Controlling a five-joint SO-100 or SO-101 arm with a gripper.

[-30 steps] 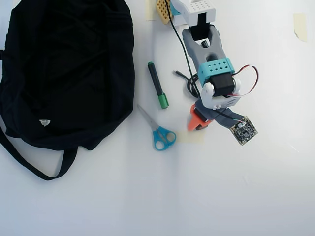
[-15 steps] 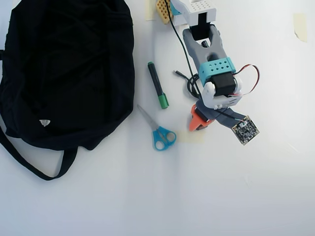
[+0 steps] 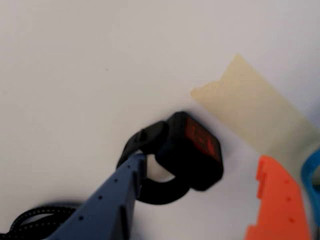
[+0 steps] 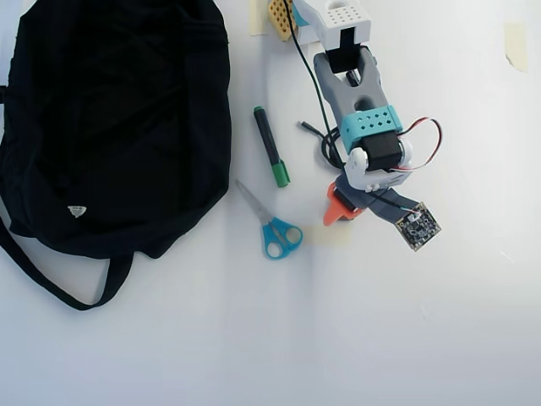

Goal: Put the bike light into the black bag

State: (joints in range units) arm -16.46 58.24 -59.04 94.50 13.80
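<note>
Black plastic with a red lens face marks the bike light [image 3: 192,155] in the wrist view, where it lies on the white table [image 3: 90,75] with its ring-shaped strap [image 3: 150,187] spread flat beside it, toward the lower left. The hand [image 3: 195,200] is set down around the light: the blue-grey finger [image 3: 107,205] is seen at the strap's left side, its tip over or just inside the ring, and the orange finger [image 3: 277,205] stands apart to the right, with bare table between it and the light's body. The hand is thus spread, not yet closed, and nothing is gripped. The light's long axis, strap to body, runs from lower left to upper right, nearly across the gap between the fingers; the lens faces sideways, away from the strap. A strip of beige tape [image 3: 250,110] lies just beyond the light, and a coil of black cable [image 3: 35,220] shows at the lower left edge.

In the overhead view the light itself is hidden beneath the arm [image 4: 363,127]; only the orange finger [image 4: 336,207] is seen near the beige patch. The black bag [image 4: 118,127] lies well apart at the left, with a green-capped marker [image 4: 271,145] and blue-handled scissors [image 4: 272,227] between. A closing of the fingers is judged to be the next need, then a carry leftward past both.
</note>
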